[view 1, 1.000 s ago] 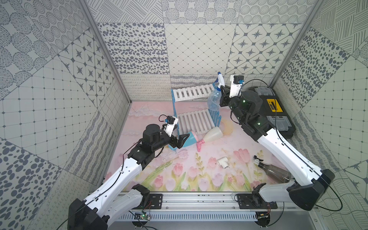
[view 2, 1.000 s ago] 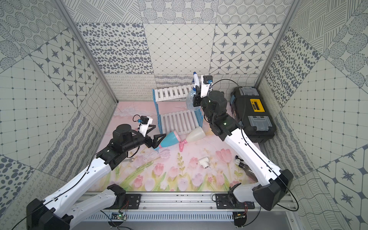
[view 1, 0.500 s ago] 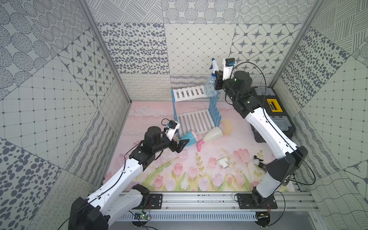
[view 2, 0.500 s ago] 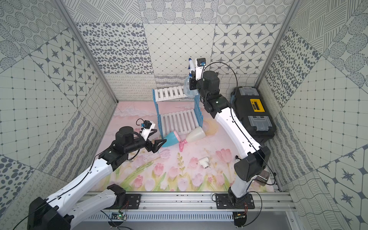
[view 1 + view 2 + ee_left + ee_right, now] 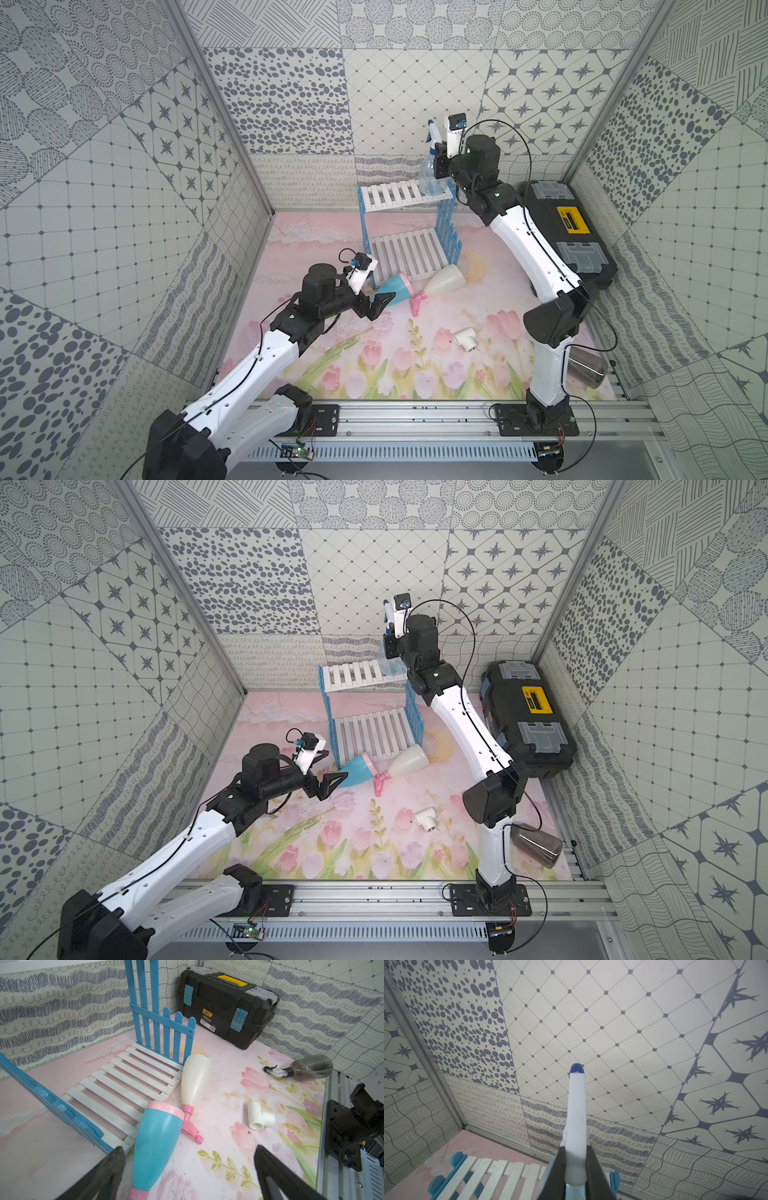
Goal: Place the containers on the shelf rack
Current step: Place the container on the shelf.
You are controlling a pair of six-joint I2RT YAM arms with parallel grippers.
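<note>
Right gripper (image 5: 440, 158) pinches the neck of the clear bottle (image 5: 430, 180). The bottle is upright, with its base at the top tier of the shelf rack (image 5: 390, 196), at the end nearest the black toolbox (image 5: 561, 232). I cannot tell whether it touches the slats.

Left gripper (image 5: 187, 1159) is spread wide, well above the desk (image 5: 415, 374). The narrow end of the light blue bottle (image 5: 155, 1140) points between its jaws.

Light blue bottle and cream bottle (image 5: 195, 1078) lie on their sides at the lower tier's front edge. Smoky bottle (image 5: 309, 1067) lies near the right arm's base.
</note>
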